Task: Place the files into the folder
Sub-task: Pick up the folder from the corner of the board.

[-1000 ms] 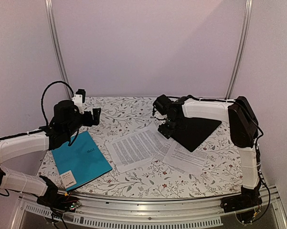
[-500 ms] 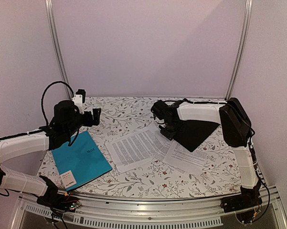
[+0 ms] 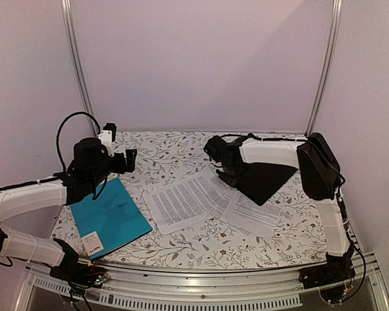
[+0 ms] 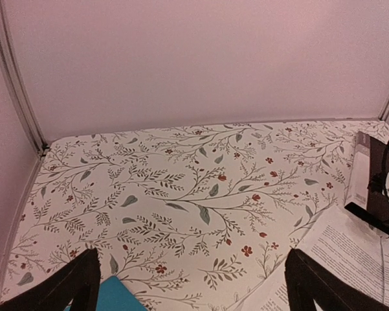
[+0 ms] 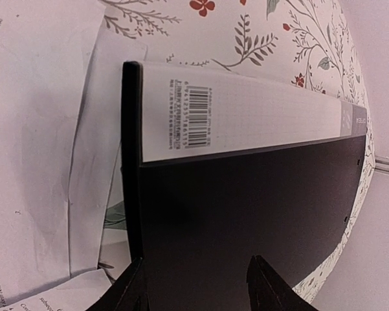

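The files [image 3: 184,201] are white printed sheets fanned out mid-table, one sheet [image 3: 252,214] lying further right; they also show in the right wrist view [image 5: 39,129] and the left wrist view [image 4: 349,253]. The black folder [image 3: 268,178] lies closed at the back right, partly over the sheets, its pale barcoded spine label [image 5: 246,120] facing up. My right gripper [image 3: 228,173] hovers over the folder's left end [image 5: 246,194], its fingers apart [image 5: 197,288], one finger at the folder's edge and nothing gripped. My left gripper [image 3: 131,159] hangs wide open [image 4: 191,285] above bare tablecloth at the left.
A teal-blue folder [image 3: 110,217] lies at the front left under the left arm, its corner showing in the left wrist view [image 4: 116,295]. The floral tablecloth [image 3: 175,152] runs to the back wall. Metal frame posts [image 3: 77,71] stand at the back corners.
My right gripper has shifted a little left along the black folder and its fingers have narrowed. The left arm has stayed still.
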Robot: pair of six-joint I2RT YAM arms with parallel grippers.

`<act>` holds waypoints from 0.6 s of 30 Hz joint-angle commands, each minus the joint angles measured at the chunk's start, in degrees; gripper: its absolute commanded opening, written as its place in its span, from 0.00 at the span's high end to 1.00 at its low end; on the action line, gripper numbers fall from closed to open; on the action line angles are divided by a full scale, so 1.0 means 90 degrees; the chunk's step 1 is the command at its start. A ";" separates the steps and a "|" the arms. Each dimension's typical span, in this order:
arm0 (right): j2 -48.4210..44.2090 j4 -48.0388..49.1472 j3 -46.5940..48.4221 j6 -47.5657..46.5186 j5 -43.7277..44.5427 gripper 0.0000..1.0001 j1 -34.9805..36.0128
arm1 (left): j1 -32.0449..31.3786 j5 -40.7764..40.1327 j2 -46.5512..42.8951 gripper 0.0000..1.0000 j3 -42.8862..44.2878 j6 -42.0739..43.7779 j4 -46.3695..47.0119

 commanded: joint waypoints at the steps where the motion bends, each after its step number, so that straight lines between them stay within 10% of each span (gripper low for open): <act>1: 0.0182 -0.0102 0.0015 0.0054 0.0076 0.48 0.0006 | -0.0074 -0.0014 -0.0119 0.00 -0.0097 -0.0022 -0.0039; 18: 0.0191 -0.0048 -0.0137 0.0076 0.0168 0.48 0.0157 | -0.0074 0.0008 -0.0125 0.00 -0.0154 -0.0039 0.0006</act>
